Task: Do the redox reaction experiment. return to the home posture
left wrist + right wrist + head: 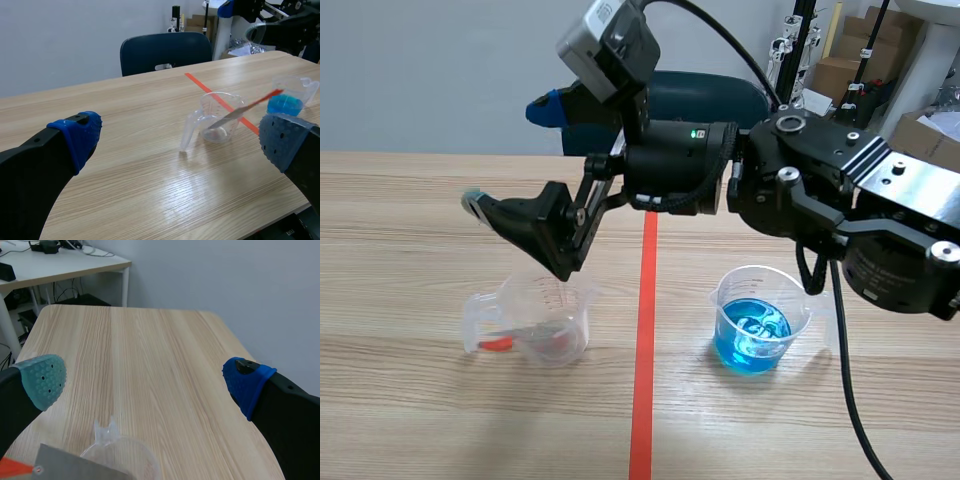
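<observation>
My R gripper (145, 381) hangs wide open w/ nothing in it; the clear beaker (122, 455) w/ a grey, red-tipped strip (65, 465) sits just under it. L gripper (180, 139) is spread wide too, empty. Both beakers lie ahead of it, the blue-liquid beaker (290, 97) toward its R finger.

The right gripper (510, 155) hung with fingers spread above the clear beaker (535, 325), with bare tabletop (150, 350) ahead of it. Ahead of the spread left gripper (180, 136) stood that beaker with its slanting strip (245, 106), and the blue-filled beaker (290, 97) just beyond.
</observation>
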### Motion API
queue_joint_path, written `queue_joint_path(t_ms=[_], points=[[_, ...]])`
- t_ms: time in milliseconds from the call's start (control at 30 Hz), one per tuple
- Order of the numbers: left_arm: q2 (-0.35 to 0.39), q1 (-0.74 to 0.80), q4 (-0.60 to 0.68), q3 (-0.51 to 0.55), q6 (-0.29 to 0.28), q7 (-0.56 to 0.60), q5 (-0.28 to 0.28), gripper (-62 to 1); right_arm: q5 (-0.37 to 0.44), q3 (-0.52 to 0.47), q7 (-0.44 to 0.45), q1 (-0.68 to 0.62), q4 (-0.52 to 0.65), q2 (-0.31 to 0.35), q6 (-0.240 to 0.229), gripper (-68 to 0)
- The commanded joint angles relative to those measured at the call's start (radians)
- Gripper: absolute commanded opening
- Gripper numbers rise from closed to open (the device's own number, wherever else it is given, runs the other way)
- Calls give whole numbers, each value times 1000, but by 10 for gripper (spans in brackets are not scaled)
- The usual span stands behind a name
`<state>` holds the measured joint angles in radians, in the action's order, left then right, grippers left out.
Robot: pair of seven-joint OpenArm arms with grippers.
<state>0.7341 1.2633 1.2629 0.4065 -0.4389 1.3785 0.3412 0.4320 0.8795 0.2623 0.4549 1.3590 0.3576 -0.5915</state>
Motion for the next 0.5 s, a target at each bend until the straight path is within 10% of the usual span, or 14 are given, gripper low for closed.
queue_joint_path(t_ms=[0,467], points=[[-8,2,17,9,-1,18,7,14,14,-37,-6,-8,44,3,-5,4],[-158,3,192,17,64,-31,51,14,10,-329,-154,-241,300,14,-66,4]])
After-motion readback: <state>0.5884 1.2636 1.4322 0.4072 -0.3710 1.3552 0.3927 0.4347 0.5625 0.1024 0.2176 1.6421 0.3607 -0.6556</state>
